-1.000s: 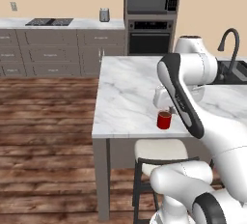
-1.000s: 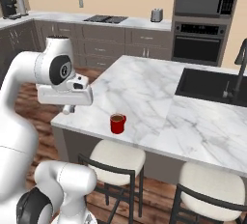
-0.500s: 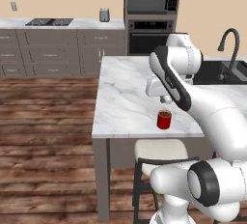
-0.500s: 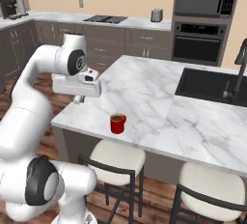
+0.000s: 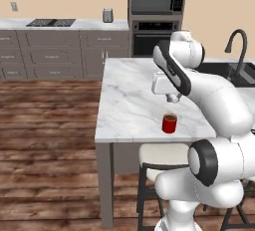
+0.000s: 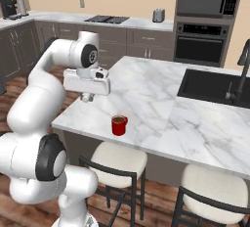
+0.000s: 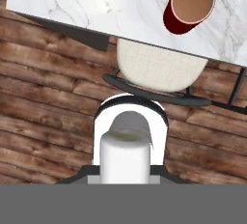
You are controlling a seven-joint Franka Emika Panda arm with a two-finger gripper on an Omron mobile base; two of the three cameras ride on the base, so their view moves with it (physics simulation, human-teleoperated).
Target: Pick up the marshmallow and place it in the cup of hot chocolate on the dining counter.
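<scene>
White marshmallow (image 7: 124, 158) sits clamped in the closed gripper (image 5: 173, 98), raised above the worktop (image 5: 130, 103) near the red cup of hot chocolate (image 5: 169, 123).

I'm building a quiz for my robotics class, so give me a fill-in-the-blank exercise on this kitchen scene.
1. The tool is shut on a white ____.
2. The red cup stands upright on the ____ counter.
3. The drink inside the cup is ____ in colour.
4. Under the counter's edge, below the cup, stands a pale-cushioned ____.

Missing words: marshmallow; marble; brown; stool
</scene>
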